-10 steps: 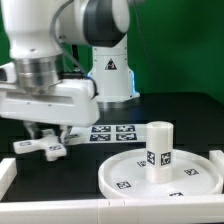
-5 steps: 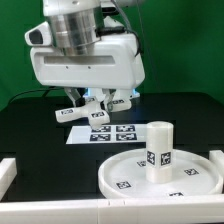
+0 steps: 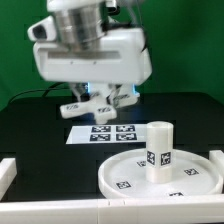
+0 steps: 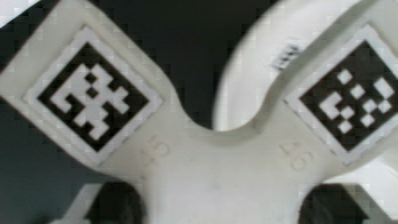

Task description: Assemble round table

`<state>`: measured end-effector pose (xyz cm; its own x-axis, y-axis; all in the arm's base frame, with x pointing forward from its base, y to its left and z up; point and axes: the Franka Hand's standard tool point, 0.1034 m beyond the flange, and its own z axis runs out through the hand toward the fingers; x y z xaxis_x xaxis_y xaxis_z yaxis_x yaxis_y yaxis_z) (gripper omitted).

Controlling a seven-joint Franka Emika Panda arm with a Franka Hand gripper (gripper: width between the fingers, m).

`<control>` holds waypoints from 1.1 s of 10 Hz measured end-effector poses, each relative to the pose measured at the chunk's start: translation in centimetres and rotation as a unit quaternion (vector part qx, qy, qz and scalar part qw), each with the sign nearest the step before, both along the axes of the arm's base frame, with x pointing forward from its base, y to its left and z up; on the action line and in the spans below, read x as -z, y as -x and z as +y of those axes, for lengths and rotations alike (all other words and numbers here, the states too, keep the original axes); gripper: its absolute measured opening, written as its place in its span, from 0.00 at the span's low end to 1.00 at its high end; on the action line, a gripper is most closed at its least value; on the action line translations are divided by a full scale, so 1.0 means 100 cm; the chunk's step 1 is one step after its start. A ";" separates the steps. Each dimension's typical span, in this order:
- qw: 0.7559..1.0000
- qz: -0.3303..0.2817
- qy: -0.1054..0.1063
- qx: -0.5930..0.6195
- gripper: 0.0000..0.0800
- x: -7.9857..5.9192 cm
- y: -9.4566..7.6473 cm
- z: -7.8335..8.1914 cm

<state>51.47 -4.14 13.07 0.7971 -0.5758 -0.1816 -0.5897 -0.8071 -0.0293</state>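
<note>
My gripper (image 3: 98,100) is shut on the white cross-shaped piece (image 3: 80,108) and holds it in the air above the marker board (image 3: 104,134). In the wrist view the cross-shaped piece (image 4: 214,150) fills the picture with two tagged arms, and my gripper (image 4: 217,203) clamps its hub between dark fingers (image 4: 93,203). The large rimmed round disc (image 3: 130,178) lies at the front on the exterior view's right. The short thick cylinder leg (image 3: 158,146) stands upright on the disc, apart from my gripper.
Low white walls run along the table's front (image 3: 50,212), at the exterior view's left (image 3: 7,172) and at its right (image 3: 216,158). The table top is black. The arm's base (image 3: 108,70) stands behind.
My gripper has carried the cross-shaped piece from low at the exterior view's left up and toward the middle, over the marker board. The disc and leg have not moved.
</note>
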 end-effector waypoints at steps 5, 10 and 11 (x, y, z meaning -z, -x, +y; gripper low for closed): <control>1.000 -0.001 0.008 0.002 0.55 -0.015 -0.021 0.043; 0.999 -0.016 0.015 -0.045 0.55 -0.020 -0.047 0.073; 0.999 -0.016 0.016 -0.048 0.55 -0.017 -0.052 0.076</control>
